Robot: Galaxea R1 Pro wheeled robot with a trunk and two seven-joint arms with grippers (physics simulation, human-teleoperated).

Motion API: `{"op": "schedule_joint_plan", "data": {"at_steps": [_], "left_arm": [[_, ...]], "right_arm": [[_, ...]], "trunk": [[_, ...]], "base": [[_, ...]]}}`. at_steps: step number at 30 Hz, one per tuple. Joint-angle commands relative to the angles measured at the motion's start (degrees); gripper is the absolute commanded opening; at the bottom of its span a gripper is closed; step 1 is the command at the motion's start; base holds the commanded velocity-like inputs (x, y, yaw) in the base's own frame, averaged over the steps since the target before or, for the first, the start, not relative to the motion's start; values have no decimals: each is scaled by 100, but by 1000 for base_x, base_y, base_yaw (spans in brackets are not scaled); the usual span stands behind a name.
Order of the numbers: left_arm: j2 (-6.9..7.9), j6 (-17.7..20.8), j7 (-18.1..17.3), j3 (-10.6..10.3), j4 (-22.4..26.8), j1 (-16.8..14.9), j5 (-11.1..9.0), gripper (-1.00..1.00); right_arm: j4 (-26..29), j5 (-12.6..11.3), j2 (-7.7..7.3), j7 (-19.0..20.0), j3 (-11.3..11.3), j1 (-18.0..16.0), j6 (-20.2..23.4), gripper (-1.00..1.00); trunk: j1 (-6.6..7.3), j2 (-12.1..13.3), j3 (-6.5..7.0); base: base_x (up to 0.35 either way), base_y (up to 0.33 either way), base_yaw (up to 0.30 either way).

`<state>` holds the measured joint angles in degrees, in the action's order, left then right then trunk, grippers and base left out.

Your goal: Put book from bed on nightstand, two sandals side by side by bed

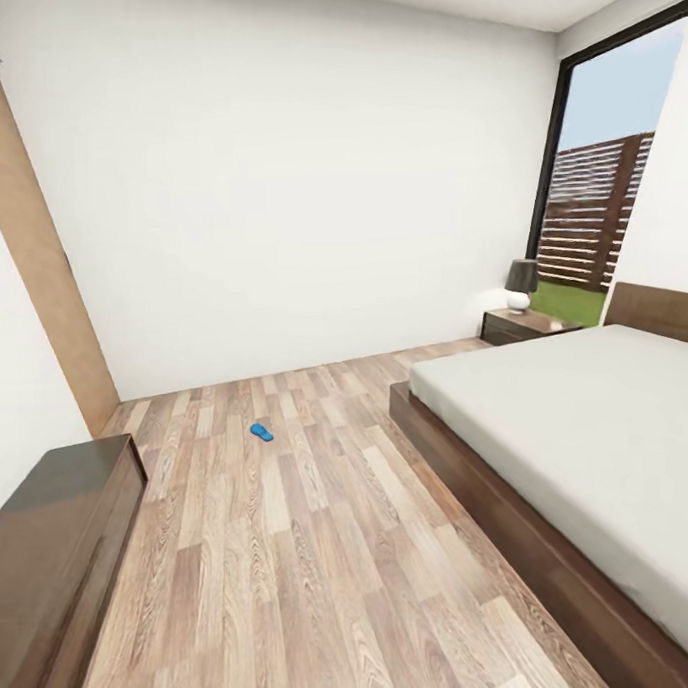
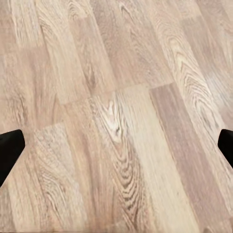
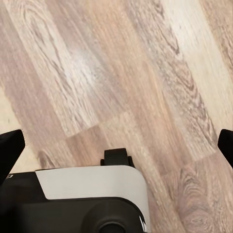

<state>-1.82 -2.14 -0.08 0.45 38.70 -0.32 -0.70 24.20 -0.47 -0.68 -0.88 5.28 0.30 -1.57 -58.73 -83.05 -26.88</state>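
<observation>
Sandal point(image 1: 261, 432) alone on open floor point(image 1: 323, 545); bed point(image 1: 589, 443) right.

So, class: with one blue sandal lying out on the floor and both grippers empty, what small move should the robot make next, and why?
Probably roll forward toward the sandal. It lies far out on the wood floor, well away from the bed, and the left gripper and right gripper are open over bare planks.

The big low bed with the dark brown frame and grey mattress point(image 1: 589, 443) runs off the right edge. That bright blue flat sandal point(image 1: 261, 432) on the floor is too tiny to make out straps. Both hands' black fingertips point(image 2: 9, 148) point(image 3: 9, 145) are clipped at the picture edges.
</observation>
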Motion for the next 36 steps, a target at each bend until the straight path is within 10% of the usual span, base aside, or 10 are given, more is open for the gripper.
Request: {"op": "schedule_joint_plan", "data": {"at_steps": [1, 36], "left_arm": [[-1, -16, -1, 6, -4, -3, -8, 100], [-2, -15, -1, 8, -12, -3, -18, 100]], "right_arm": [[7, -5, 0, -3, 8, 4, -10, 100], [-3, 3, 0, 0, -1, 5, -10, 100]], "trunk": [[0, -3, -5], [0, -3, -5]], "base": [[0, 0, 286], [198, 0, 117]]}}
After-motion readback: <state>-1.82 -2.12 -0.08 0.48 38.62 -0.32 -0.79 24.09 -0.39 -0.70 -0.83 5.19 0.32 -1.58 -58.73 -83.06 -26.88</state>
